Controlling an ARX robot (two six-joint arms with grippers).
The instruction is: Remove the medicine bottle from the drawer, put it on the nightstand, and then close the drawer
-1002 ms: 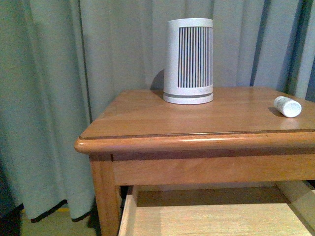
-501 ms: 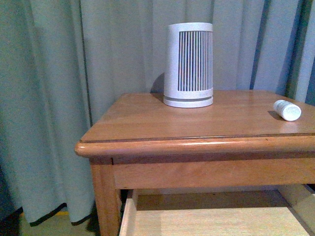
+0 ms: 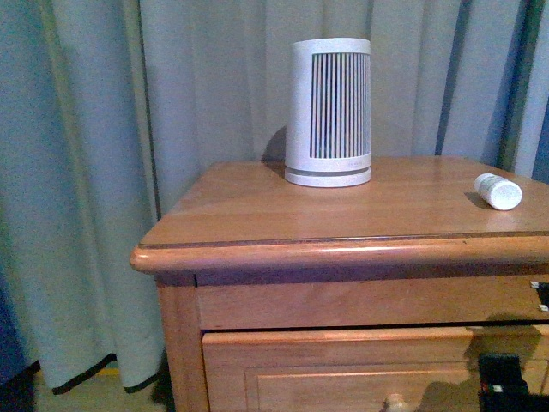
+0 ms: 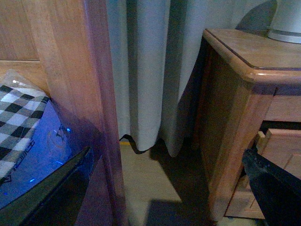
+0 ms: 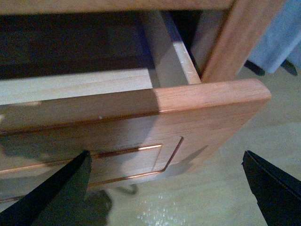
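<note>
Only the right wrist view shows the drawer point(image 5: 141, 113) not fully in, its front just ahead of the spread, empty right gripper point(image 5: 164, 188). The front view shows the medicine bottle point(image 3: 498, 190) lying on the nightstand point(image 3: 283, 219) above it. The left gripper point(image 4: 164, 188) hangs spread, empty, beside the nightstand's corner, over bare floor.
</note>
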